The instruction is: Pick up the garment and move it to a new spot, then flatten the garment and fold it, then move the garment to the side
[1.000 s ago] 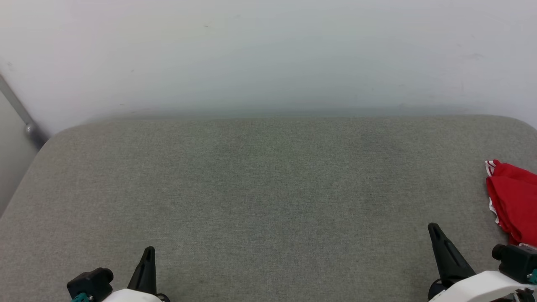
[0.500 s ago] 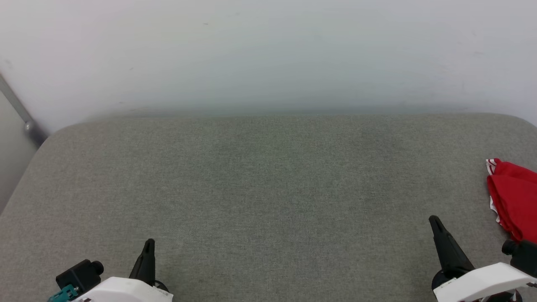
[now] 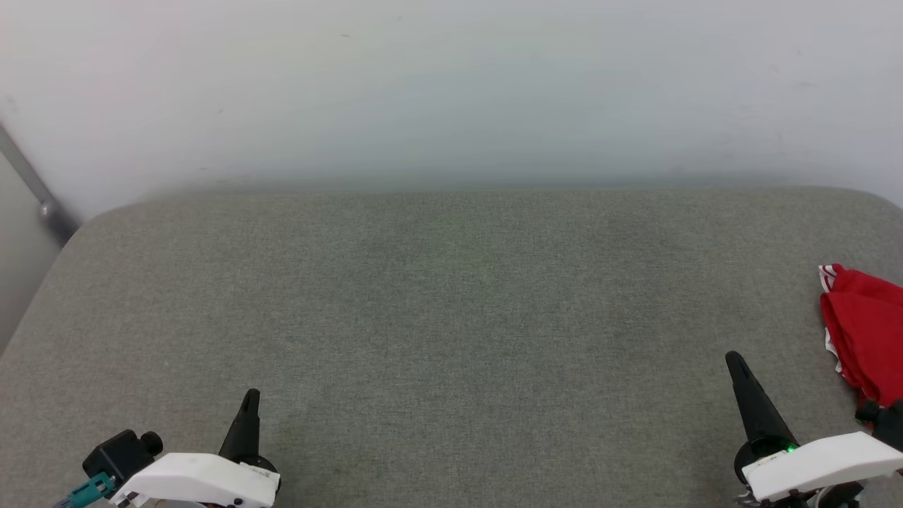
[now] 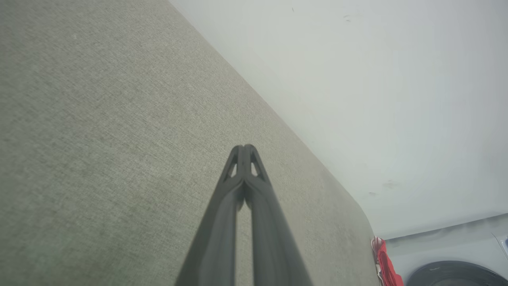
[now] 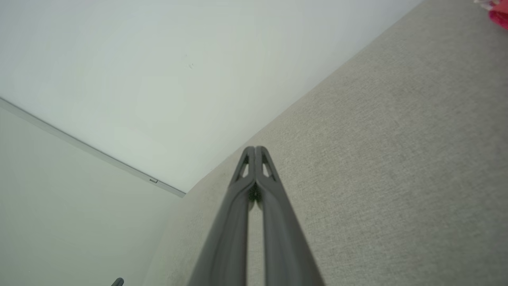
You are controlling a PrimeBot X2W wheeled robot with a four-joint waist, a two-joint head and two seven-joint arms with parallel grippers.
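- Garment (image 3: 864, 331) location: we find the red cloth with red-white striped trim lying on the grey fabric-covered counter (image 3: 451, 317). Nearly all of the bare counter extends to the garment's left.
- Garment condition: part of the garment runs past the head view's border. We cannot tell whether it is bunched loosely or folded neatly. No lettering shows.
- Right gripper (image 3: 737, 367): it sits near the garment, to the garment's left and on the robot's side of it, without touching it. Its fingers are pressed tip to tip and hold nothing.
- Left gripper (image 3: 248, 406): it sits well apart from the garment, far to the garment's left. It is clenched in the same way, and the left wrist view confirms that the tips meet on nothing.
- Purpose of the stance: both grippers point away from the robot with no cloth between the fingers. We judge this to be a parked posture that keeps the counter left of the garment free for spreading cloth.
- Stage: the scene fits two readings. The garment may be waiting to be fetched, or it may already be folded and set aside. We therefore prescribe no move.
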